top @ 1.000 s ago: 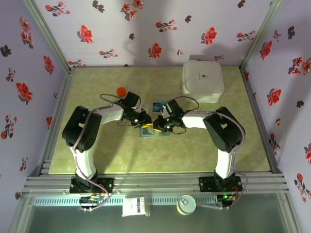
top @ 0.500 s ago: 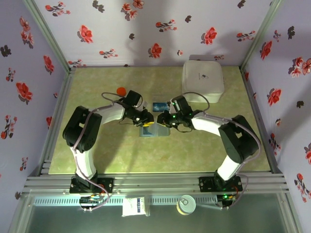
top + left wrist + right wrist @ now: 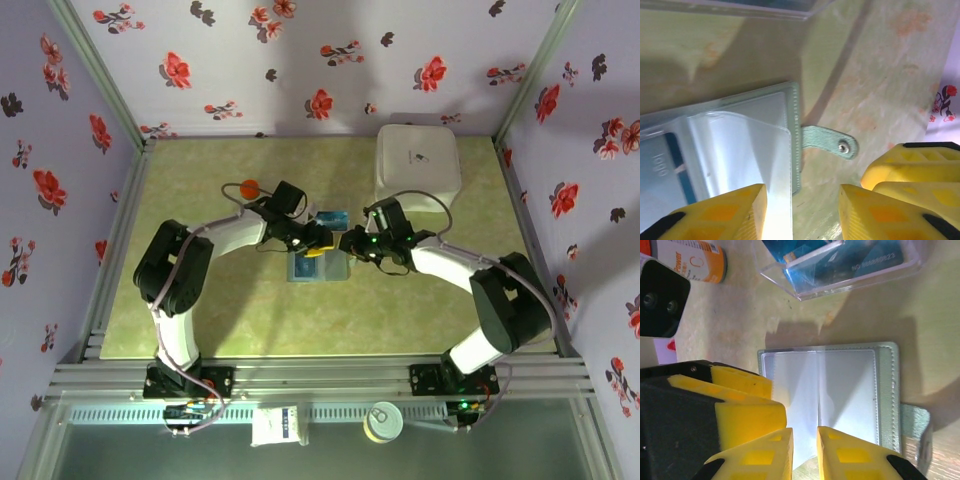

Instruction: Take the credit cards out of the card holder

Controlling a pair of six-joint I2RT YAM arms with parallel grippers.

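The grey-blue card holder (image 3: pixel 318 268) lies open on the table with its clear sleeves up (image 3: pixel 840 390). A blue credit card (image 3: pixel 665 160) shows inside a sleeve at its left end. Its snap tab (image 3: pixel 832 142) sticks out to the side. Another blue credit card (image 3: pixel 840 260) lies in the clear plastic piece (image 3: pixel 330 216) just behind. My left gripper (image 3: pixel 802 210) hovers open at the holder's edge, one finger over a sleeve. My right gripper (image 3: pixel 805 455) faces it, jaws a narrow gap apart over a loose sleeve leaf. The two grippers nearly touch (image 3: pixel 335 243).
A large white square box (image 3: pixel 417 165) stands at the back right. A small orange-capped container (image 3: pixel 250 187) lies at the back left, close behind the left arm. The green mat ends at metal rails on the left, right and front.
Both grippers have shifted right and slightly back over the holder. The left jaws have opened partway. The right arm has stretched out, and its jaws have parted a little.
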